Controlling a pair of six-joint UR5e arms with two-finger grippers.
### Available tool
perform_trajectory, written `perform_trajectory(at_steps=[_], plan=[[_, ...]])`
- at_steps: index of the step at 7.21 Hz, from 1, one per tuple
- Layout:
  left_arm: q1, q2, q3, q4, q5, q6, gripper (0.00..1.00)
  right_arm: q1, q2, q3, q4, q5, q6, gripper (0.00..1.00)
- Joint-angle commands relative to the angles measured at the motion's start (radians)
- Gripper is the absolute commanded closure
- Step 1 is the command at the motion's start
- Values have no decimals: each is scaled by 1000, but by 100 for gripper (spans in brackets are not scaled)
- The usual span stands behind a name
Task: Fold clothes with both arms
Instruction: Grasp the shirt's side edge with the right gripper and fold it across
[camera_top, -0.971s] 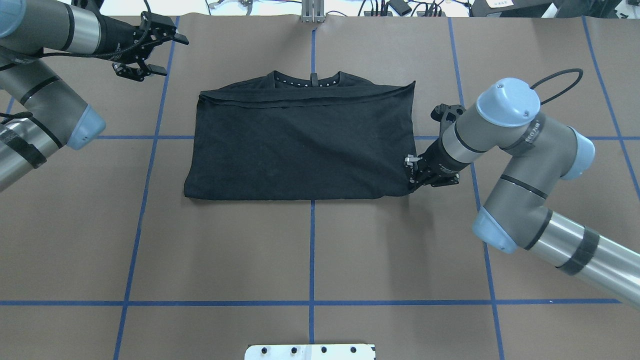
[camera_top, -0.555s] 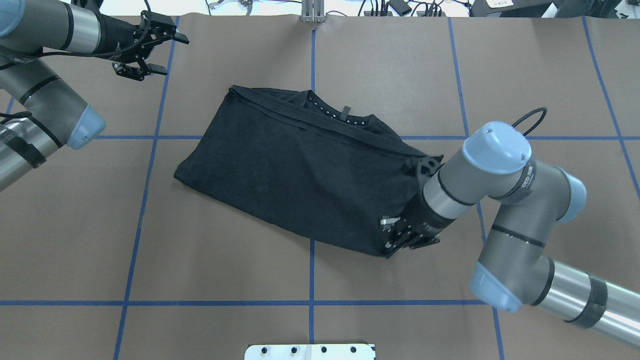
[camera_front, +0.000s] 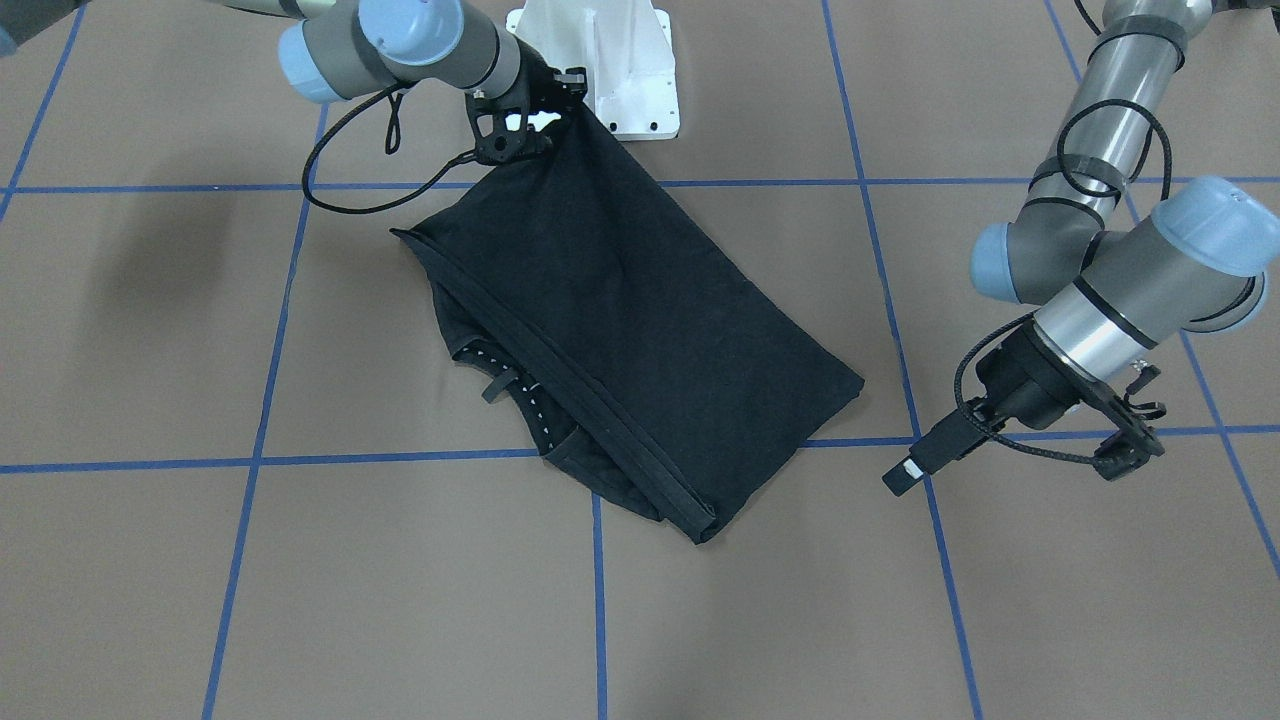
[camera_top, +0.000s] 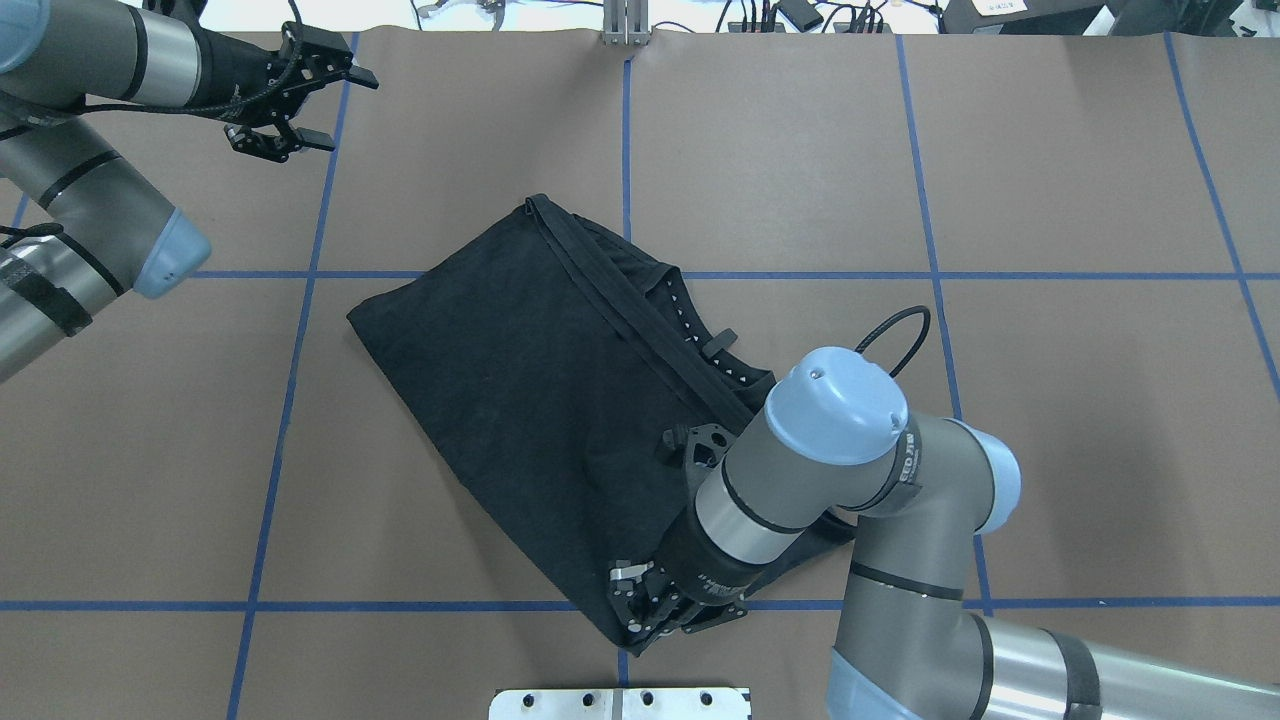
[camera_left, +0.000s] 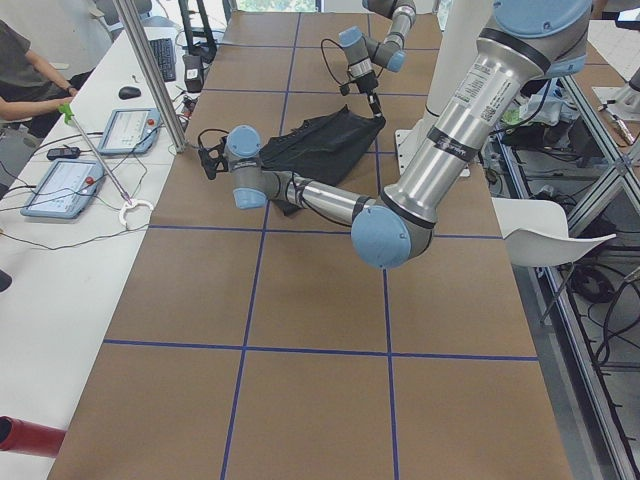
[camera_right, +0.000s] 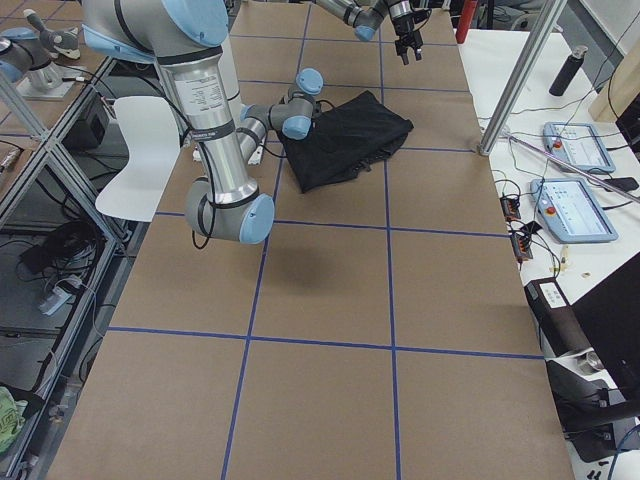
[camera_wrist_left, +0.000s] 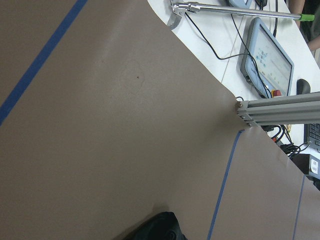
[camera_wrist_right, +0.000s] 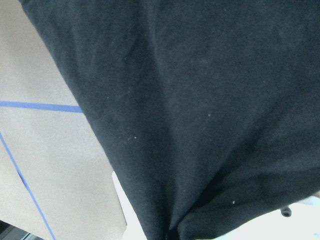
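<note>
Beside the base plate (camera_top: 620, 702) the right gripper (camera_top: 640, 615) clamps the T-shirt (camera_top: 520, 400) by a corner, left gripper (camera_top: 338, 110) open

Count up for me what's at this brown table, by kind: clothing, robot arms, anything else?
Black T-shirt: 1
Robot arms: 2 (left arm, right arm)
White base plate: 1
Total: 4
</note>
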Motion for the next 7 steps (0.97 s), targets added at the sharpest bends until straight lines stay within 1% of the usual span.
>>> perform_trajectory(at_steps=[1, 2, 4, 5, 6, 7], plan=[[0, 0, 0, 0, -1, 1, 0, -18, 12, -9, -3, -8, 11, 100], [0, 0, 0, 0, 1, 1, 0, -16, 9, -10, 0, -11, 21, 1], [2, -2, -2, -2, 1, 5, 0, 19, 2, -4, 2, -16, 30, 0], [3, 0, -12, 0, 1, 8, 0, 65, 0, -1, 0, -2, 28, 0], [3, 2, -29, -2, 2, 10, 0, 129, -2, -2, -1, 41, 28, 0], [23, 55, -81, -2, 4, 22, 0, 204, -11, -4, -1, 67, 27, 0]])
